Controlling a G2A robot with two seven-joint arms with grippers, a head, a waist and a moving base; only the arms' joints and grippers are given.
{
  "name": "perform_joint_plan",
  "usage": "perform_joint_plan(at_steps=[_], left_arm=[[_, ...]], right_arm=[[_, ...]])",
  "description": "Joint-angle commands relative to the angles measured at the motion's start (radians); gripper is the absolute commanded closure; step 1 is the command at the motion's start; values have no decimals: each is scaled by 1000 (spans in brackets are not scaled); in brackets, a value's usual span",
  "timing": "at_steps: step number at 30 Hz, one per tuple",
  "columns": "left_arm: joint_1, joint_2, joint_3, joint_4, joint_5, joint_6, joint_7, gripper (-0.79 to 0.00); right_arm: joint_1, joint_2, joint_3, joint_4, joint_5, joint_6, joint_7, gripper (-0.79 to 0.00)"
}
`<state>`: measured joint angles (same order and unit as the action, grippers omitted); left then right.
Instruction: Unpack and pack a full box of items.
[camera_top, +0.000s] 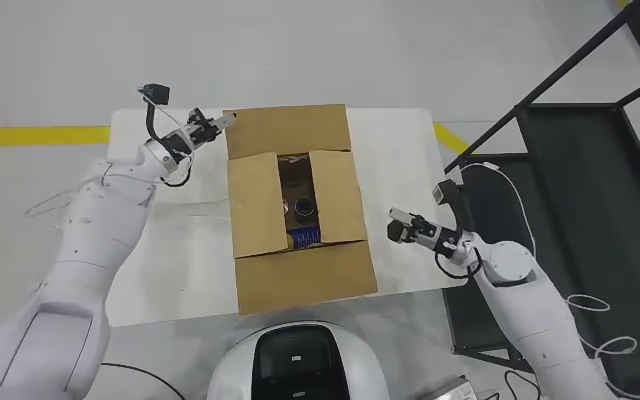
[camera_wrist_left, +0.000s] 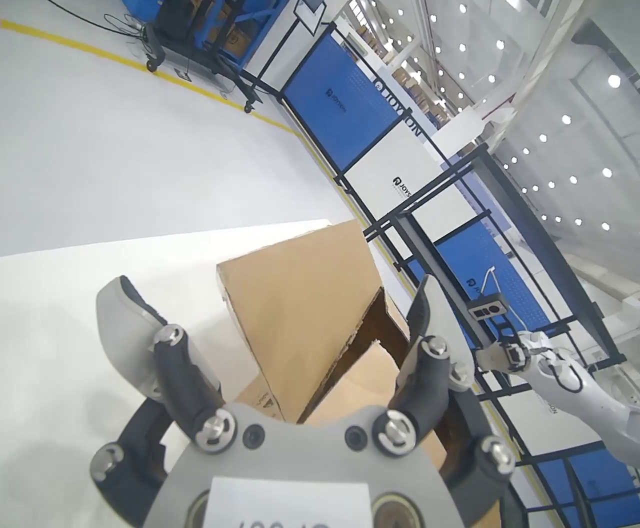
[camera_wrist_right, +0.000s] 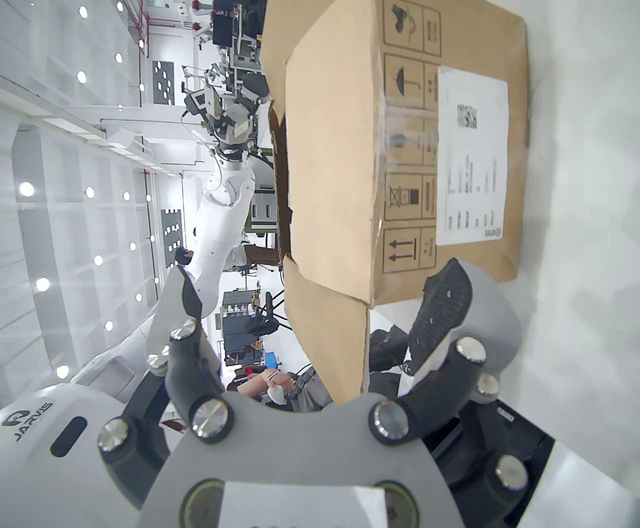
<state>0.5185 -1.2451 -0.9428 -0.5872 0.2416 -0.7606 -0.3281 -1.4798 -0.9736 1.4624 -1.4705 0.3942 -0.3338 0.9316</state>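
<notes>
A brown cardboard box (camera_top: 340, 200) stands in the middle of the white table (camera_top: 160, 270) with its far and near flaps spread out and its side flaps folded in. Inside it lie a dark round item (camera_top: 304, 208) and a blue packet (camera_top: 304, 237). My left gripper (camera_top: 222, 122) hovers open at the box's far left corner, and the left wrist view shows its fingers (camera_wrist_left: 272, 295) spread wide over a flap (camera_wrist_left: 295, 295), holding nothing. My right gripper (camera_top: 395, 226) hangs open just off the box's right side. The right wrist view has it (camera_wrist_right: 315, 285) facing the labelled box wall (camera_wrist_right: 400, 150), empty.
A black metal frame and shelf (camera_top: 545, 150) stand right of the table, close behind the right arm. The table's left half (camera_top: 170, 230) is bare. A yellow floor line (camera_top: 50, 134) runs beyond the table's far edge.
</notes>
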Motion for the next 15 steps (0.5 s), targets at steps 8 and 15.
perform_joint_plan(at_steps=[8,15], left_arm=[[-77,-89,68,191,-86,-26,-19,-785],[-105,-138,80,269,-150,-28,-57,-785]], right_arm=[[-58,10,36,2,10,83,49,-785],[-80,14,53,10,-22,101,32,-785]])
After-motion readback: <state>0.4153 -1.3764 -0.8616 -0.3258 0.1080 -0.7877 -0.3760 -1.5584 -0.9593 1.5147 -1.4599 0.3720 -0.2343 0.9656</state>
